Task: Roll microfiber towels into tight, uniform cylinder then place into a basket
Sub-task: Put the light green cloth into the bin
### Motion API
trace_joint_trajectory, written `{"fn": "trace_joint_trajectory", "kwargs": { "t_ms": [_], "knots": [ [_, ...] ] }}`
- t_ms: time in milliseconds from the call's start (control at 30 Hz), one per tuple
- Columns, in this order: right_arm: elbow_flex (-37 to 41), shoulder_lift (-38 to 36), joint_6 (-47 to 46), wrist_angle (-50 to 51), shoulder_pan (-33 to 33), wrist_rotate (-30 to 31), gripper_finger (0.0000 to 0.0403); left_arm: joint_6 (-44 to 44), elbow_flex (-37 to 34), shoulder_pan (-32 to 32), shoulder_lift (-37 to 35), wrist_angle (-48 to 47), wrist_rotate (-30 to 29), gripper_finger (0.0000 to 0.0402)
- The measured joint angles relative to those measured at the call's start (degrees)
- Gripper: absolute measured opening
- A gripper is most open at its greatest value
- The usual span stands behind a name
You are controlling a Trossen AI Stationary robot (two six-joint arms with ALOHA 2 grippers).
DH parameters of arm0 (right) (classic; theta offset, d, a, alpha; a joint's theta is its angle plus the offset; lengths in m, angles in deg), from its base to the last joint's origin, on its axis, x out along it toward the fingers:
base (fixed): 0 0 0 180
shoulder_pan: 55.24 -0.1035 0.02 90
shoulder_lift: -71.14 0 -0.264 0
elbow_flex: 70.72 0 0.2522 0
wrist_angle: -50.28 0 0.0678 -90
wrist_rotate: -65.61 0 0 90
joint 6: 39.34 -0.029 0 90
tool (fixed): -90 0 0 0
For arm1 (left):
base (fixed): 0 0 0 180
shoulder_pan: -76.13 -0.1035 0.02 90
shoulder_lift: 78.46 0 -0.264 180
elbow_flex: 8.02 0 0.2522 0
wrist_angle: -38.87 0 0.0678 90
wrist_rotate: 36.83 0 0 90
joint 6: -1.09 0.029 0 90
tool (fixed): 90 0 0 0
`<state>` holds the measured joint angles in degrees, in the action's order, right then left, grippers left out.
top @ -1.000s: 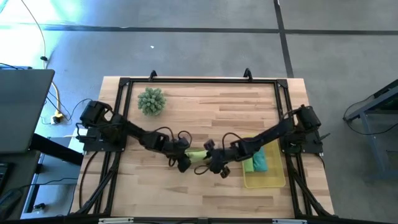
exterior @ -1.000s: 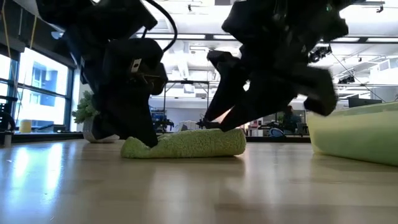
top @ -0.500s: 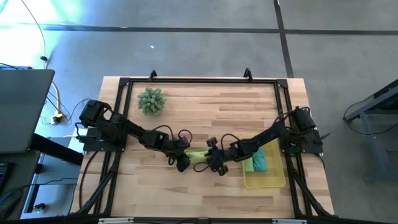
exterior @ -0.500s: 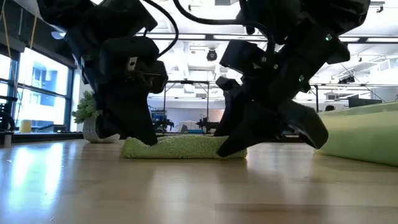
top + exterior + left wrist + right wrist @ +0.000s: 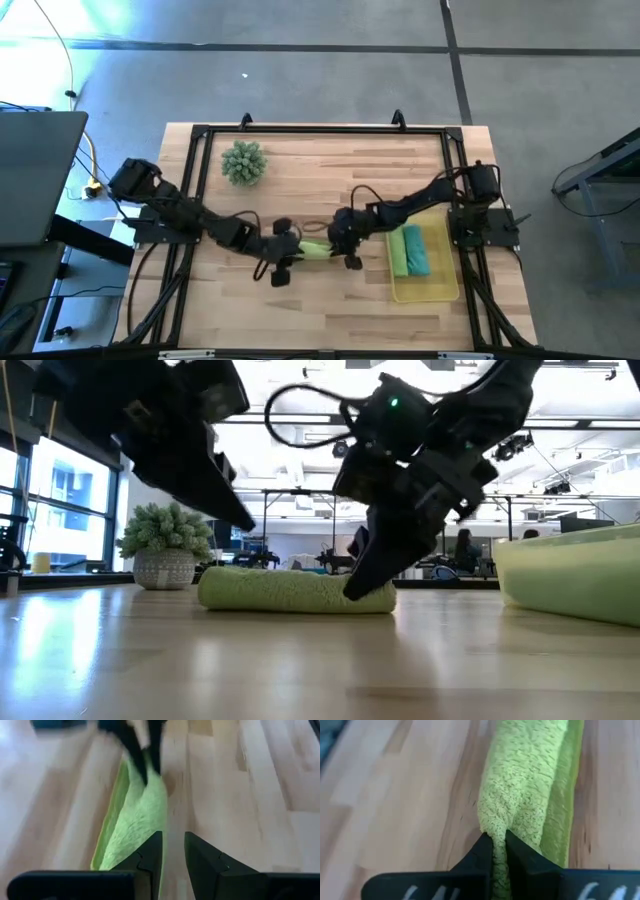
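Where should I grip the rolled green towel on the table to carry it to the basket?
Grip the rolled green towel at its ends, from above: it lies flat as a long roll. The right gripper already pinches one end; the left gripper is at the other, off to one side.

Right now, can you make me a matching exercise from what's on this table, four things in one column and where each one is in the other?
Things:
1. rolled lime green towel
2. teal towel
3. spiky green plant
4. right tool

Places or states:
A. lying in the yellow basket, beside another green towel
B. standing near the table's far left corner
C. shut, pinching one end of the roll
D. lying on the bare wood between the two arms

Pairs: 1-D, 2-A, 3-B, 4-C
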<state>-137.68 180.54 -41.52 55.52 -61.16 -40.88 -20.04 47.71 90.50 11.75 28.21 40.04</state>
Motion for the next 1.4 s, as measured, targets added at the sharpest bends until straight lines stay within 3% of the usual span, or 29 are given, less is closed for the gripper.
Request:
{"fn": "trace_joint_trajectory", "kwargs": {
  "t_ms": [200, 300, 467, 733, 833, 933, 1233, 1300, 1400],
  "knots": [
    [0.1, 0.1, -12.4, -0.6, 4.6, -6.9, 0.0005, 11.5, 0.1, 5.1, 5.5, 8.3, -15.5, 0.0071],
    [0.1, 0.4, -16.1, -0.5, 6.0, -7.2, 0.0005, 11.4, 0.0, 5.6, 9.1, 9.7, -20.3, 0.0074],
    [0.0, 1.6, -19.3, 0.0, 7.1, -8.0, 0.0007, 5.0, 0.3, 3.5, 13.0, 10.4, -21.3, 0.0101],
    [-0.1, 3.4, -20.0, -0.5, 7.2, -9.6, 0.0008, 9.1, 2.7, -0.6, 16.4, 9.4, -19.5, 0.0163],
    [0.0, 3.4, -18.9, -1.5, 7.2, -10.9, 0.0009, 8.0, 3.0, -2.7, 16.4, 8.3, -15.3, 0.0169],
    [0.0, 2.7, -15.5, -1.6, 7.2, -11.8, 0.0024, 0.5, 3.1, -5.3, 16.1, 7.2, -7.7, 0.0166],
    [0.3, -5.9, -2.2, 5.2, 6.7, -13.1, 0.0128, -18.9, 3.4, -11.2, 15.7, 6.0, 11.3, 0.0127],
    [0.3, -8.3, 1.2, 6.5, 5.5, -11.5, 0.0133, -22.4, 3.4, -12.9, 15.7, 6.3, 15.9, 0.0117],
    [0.2, -11.0, 8.4, 6.5, 1.6, -4.2, 0.0134, -26.4, 3.4, -15.6, 15.8, 6.3, 21.0, 0.0102]
  ]
}}
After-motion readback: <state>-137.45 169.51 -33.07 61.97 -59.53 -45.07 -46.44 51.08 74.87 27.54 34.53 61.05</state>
